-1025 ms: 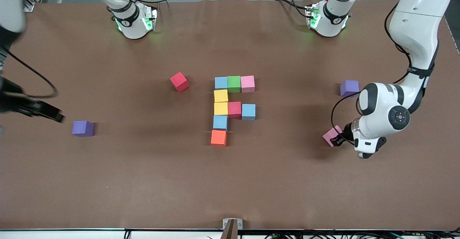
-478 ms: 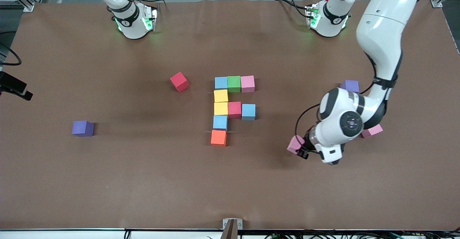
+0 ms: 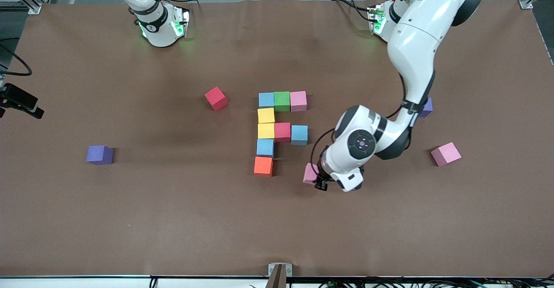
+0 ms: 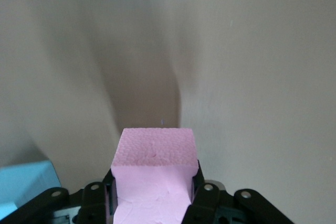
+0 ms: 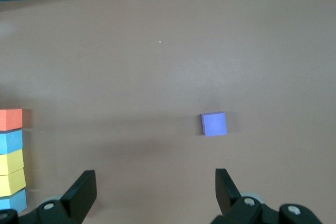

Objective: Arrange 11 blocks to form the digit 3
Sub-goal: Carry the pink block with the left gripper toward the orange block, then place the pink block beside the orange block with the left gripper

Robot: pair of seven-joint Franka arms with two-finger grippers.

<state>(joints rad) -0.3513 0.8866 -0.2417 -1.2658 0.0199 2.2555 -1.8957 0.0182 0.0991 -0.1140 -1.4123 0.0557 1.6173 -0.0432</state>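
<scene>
We see left claw (image 3: 319,179) has carried pink block (image 3: 310,173) toward worktop's middle, clamped | right claw (image 5: 152,190) spread wide, waiting.

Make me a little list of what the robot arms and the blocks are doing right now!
left gripper: shut on a pink block, carried above the table beside the orange block
right gripper: open, holding nothing, waiting at the table's edge
figure: nine touching blocks, not a full 3 yet
loose blocks: red block, another pink block, two purple blocks
</scene>
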